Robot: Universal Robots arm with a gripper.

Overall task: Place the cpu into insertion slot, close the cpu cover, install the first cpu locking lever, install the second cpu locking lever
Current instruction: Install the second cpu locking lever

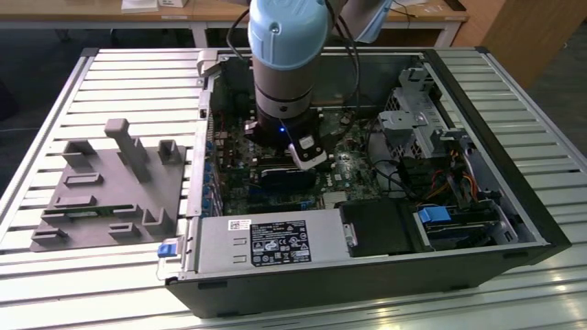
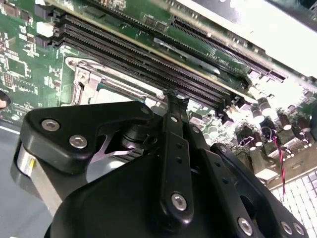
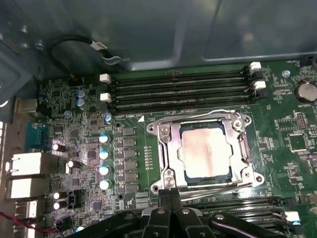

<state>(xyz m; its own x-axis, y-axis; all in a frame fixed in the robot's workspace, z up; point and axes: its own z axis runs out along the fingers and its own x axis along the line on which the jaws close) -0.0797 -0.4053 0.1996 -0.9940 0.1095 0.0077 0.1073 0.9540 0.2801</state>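
Black claw [image 3: 167, 196] hung with tips pinched together, holding nothing; just beyond them the chip [image 3: 205, 152] sat under its closed cover [image 3: 168, 148]. Thin, rigid, fragile: edges only.

The robot's arm [image 1: 286, 62] is a thick round column with a pale sky-blue plastic cap above a smooth grey metal tube, ending in a darker black wrist section where a small blue light glows. A thin black cable [image 1: 347, 48] runs down beside it. A small white-and-black block [image 1: 308, 152] is mounted at the wrist. The matte black gripper [image 2: 171, 94] is built of flat, rounded-edge link plates joined by silver round-head screws [image 2: 78, 142], with a narrow black bar [image 2: 174, 163] along its middle carrying small holes and one bright screw. A silver cylindrical part with a yellow mark [image 2: 27, 161] sits under the black housing.
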